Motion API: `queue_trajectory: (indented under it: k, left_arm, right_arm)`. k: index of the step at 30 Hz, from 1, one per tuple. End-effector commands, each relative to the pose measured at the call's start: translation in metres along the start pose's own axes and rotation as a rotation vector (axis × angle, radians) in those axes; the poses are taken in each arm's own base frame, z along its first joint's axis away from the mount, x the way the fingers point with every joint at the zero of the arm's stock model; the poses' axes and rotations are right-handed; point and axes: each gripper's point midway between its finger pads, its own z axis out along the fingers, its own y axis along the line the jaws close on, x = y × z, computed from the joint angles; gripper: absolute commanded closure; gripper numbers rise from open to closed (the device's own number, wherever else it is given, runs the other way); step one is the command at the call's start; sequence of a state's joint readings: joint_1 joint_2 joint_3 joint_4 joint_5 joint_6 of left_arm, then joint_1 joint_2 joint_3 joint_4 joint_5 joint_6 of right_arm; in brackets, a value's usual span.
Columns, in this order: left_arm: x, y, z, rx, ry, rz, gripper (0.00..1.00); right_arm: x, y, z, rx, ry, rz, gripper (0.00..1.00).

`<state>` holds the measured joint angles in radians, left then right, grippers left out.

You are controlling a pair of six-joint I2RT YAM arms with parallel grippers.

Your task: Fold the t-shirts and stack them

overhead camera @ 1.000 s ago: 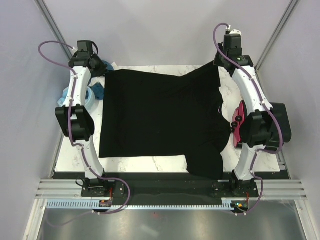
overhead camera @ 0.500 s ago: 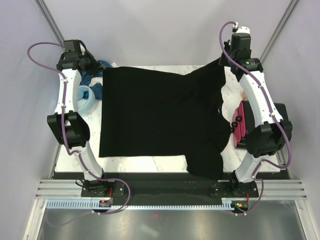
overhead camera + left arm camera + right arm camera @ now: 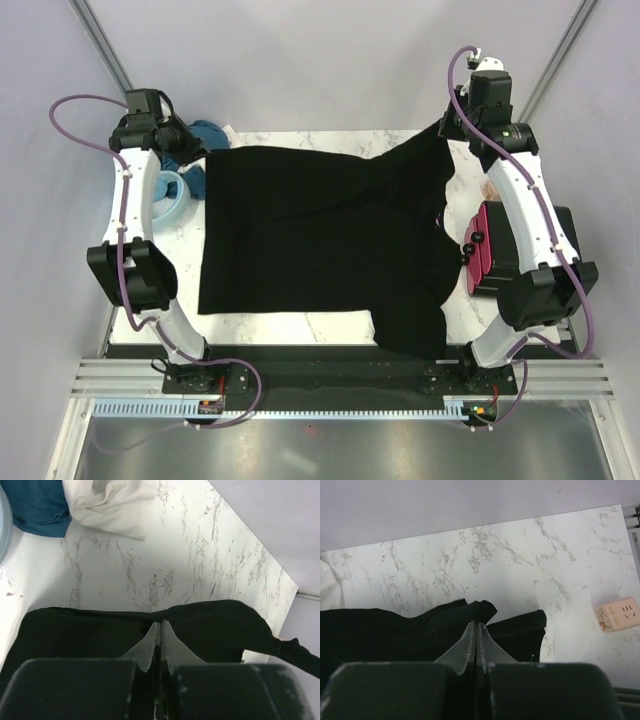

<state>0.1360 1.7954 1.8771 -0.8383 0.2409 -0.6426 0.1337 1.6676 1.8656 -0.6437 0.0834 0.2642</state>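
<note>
Left pincer (image 3: 160, 623), right pincer (image 3: 475, 624) farther outstretched, tight on black t-shirt (image 3: 320, 240)

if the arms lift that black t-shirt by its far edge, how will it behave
Probably floppy: the black t-shirt bunches where the right pincer pinches it, and a sleeve droops over the table edge. Likely light, thin cloth, so it should sag and drag.

Lit brightly and evenly from above, with soft grey shadow on the marble table (image 3: 50, 587) just beyond the black t-shirt (image 3: 300, 230). Sharp overhead; blurred and dark below the t-shirt in both wrist views.
</note>
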Motion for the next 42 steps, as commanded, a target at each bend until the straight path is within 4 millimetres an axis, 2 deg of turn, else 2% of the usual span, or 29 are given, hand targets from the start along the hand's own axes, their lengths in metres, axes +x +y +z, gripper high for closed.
queue_trajectory:
  k: [1,3,5,6,8,9,10,13,16,17,19,20,21,26,28,29,30,32,33,35,38,42]
  left_arm:
    - [-0.025,-0.009,-0.024,-0.03,-0.107,0.035,0.98]
    - [-0.032,-0.005,-0.018,-0.053,-0.121,0.034,0.98]
    - [-0.031,0.0,-0.011,-0.077,-0.107,0.035,0.98]
    - [-0.033,0.003,-0.003,-0.093,-0.099,0.035,0.98]
    - [-0.03,0.007,0.005,-0.113,-0.069,0.036,0.98]
    - [-0.032,0.003,0.004,-0.107,-0.074,0.047,0.98]
    - [-0.034,0.002,0.002,-0.105,-0.083,0.054,0.98]
    - [-0.034,-0.004,-0.01,-0.089,-0.1,0.079,0.98]
    - [-0.021,-0.006,-0.012,-0.047,-0.065,0.106,0.98]
    - [-0.008,-0.002,-0.007,-0.042,-0.019,0.109,0.98]
    - [0.004,0.003,-0.007,-0.05,0.008,0.15,0.98]
    - [0.018,0.015,-0.002,-0.078,0.045,0.153,0.98]
    - [0.025,0.02,-0.002,-0.088,0.06,0.169,0.98]
    - [0.055,0.048,-0.014,-0.15,0.102,0.176,0.98]
    - [0.061,0.053,-0.017,-0.162,0.114,0.187,0.98]
    - [0.064,0.061,-0.017,-0.192,0.116,0.186,0.98]
    - [0.066,0.065,-0.017,-0.206,0.121,0.188,0.98]
    - [0.07,0.075,-0.016,-0.246,0.122,0.189,0.98]
    - [0.071,0.079,-0.015,-0.26,0.124,0.187,0.98]
    - [0.07,0.085,-0.013,-0.285,0.121,0.187,0.98]
    - [0.067,0.087,-0.004,-0.3,0.124,0.182,0.98]
    - [0.052,0.073,0.005,-0.267,0.08,0.153,0.98]
  right_arm:
    - [-0.003,0.009,0.01,-0.03,-0.011,0.005,1.0]
    - [0.009,0.011,0.029,-0.034,0.031,-0.005,1.0]
    - [0.003,0.017,0.036,-0.041,0.027,-0.018,1.0]
    - [0.01,0.016,0.047,-0.032,0.051,-0.024,1.0]
    - [-0.007,0.02,0.047,-0.034,0.014,-0.022,1.0]
    - [-0.006,0.021,0.05,-0.03,0.023,-0.024,1.0]
    - [-0.019,0.024,0.045,-0.03,-0.008,-0.024,1.0]
    - [-0.026,0.025,0.036,-0.027,-0.028,-0.037,1.0]
    - [-0.023,0.023,0.026,-0.026,-0.027,-0.049,1.0]
    - [-0.024,0.024,0.02,-0.034,-0.033,-0.056,1.0]
    - [-0.013,0.022,0.018,-0.032,-0.004,-0.063,1.0]
    - [-0.012,0.024,0.012,-0.046,-0.003,-0.061,1.0]
    - [-0.001,0.024,0.014,-0.051,0.026,-0.06,1.0]
    - [0.032,0.032,-0.002,-0.085,0.138,-0.062,1.0]
    - [0.053,0.036,-0.007,-0.091,0.196,-0.068,1.0]
    - [0.057,0.037,-0.014,-0.098,0.202,-0.068,1.0]
    - [0.075,0.039,-0.014,-0.103,0.243,-0.076,1.0]
    - [0.085,0.039,-0.023,-0.099,0.253,-0.081,1.0]
    - [0.102,0.036,-0.023,-0.091,0.29,-0.087,1.0]
    - [0.119,0.034,-0.028,-0.094,0.329,-0.075,1.0]
    - [0.127,0.028,-0.032,-0.068,0.332,-0.081,1.0]
    - [0.104,0.021,-0.025,-0.012,0.246,-0.098,1.0]
